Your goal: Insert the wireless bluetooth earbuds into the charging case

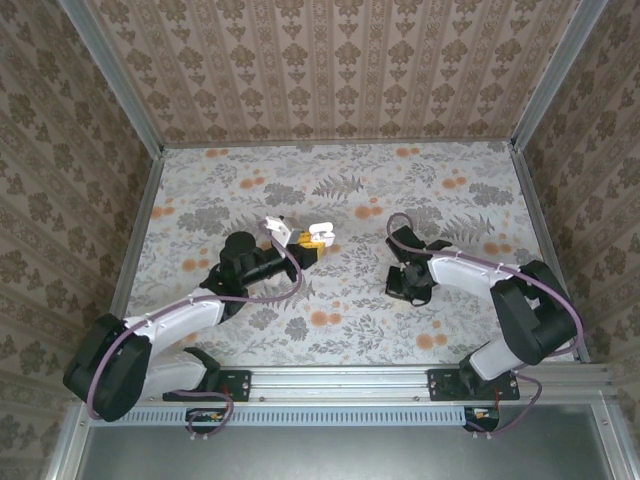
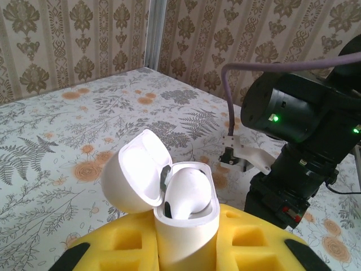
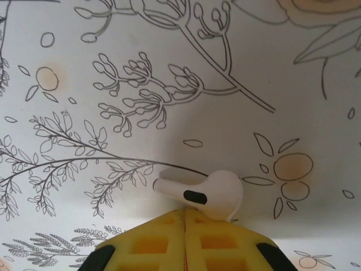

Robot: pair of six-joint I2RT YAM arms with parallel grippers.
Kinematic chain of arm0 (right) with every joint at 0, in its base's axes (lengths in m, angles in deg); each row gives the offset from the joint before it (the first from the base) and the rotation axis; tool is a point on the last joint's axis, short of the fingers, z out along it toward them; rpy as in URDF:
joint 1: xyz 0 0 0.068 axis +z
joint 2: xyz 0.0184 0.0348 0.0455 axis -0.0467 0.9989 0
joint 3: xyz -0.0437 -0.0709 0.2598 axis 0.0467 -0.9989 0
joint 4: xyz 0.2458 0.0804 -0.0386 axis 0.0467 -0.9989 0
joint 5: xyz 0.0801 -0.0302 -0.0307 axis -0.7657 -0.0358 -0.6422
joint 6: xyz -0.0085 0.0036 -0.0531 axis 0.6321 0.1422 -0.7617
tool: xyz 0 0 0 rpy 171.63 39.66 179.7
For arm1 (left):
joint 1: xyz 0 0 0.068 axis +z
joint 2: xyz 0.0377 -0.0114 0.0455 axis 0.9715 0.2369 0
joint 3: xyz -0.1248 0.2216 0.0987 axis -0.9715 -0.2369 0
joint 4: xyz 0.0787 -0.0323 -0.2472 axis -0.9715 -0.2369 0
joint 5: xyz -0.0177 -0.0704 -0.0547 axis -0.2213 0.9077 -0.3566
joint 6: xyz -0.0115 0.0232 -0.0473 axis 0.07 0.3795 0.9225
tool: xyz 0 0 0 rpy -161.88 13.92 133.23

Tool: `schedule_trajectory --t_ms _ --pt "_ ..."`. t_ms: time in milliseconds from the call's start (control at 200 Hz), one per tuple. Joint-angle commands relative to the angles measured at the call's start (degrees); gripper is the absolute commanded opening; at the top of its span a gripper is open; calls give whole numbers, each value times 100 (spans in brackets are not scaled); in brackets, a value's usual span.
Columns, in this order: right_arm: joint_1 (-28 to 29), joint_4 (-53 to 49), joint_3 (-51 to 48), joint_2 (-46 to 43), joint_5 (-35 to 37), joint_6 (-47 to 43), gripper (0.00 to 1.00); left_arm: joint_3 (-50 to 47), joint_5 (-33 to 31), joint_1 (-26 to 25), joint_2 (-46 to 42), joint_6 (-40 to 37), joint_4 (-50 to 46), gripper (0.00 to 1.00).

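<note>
right gripper (image 3: 185,217) jaws together, earbud (image 3: 217,192) at the tips on the table (image 3: 113,56); can't tell if pinched. Verify hold before lifting. Go stem-down into the charging case (image 2: 186,231), lid open, clamped in left gripper (image 1: 302,245), other earbud (image 2: 189,189) seated.

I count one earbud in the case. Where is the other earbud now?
In the right wrist view, the other earbud sits at the tips of the shut right gripper, on or just over the table, right of the case.
</note>
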Motion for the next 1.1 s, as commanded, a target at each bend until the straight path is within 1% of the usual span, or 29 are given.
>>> schedule_trajectory --t_ms 0,315,455,540,600,630,715,755,955,1100 --pt "-97 -531 212 225 477 -279 8 -54 98 54 -10 -134 116 0" --pt "-428 -1412 862 211 1294 -864 7 -99 64 74 -64 -156 98 0" --pt "-439 -1818 1173 -168 1470 -956 6 -107 39 78 -133 -176 44 0" --pt "-439 -1980 1272 -466 1491 -863 6 -118 22 78 -149 -191 35 0" --pt "-454 -2086 1311 -601 1514 -730 9 -110 20 78 -135 -191 57 0" --pt "-479 -2116 1312 -631 1519 -657 15 -107 27 78 -126 -191 73 0" --pt "-589 -2050 1228 -632 1409 -561 32 -109 51 78 -83 -161 144 0" --pt "-687 -1942 1137 -597 1267 -568 36 -95 69 78 -73 -149 168 0" --pt "-1157 -896 545 -353 316 -666 38 -121 107 78 -133 -156 158 0" --pt "-1217 -474 481 -9 80 -724 37 -157 96 78 -174 -147 158 0"
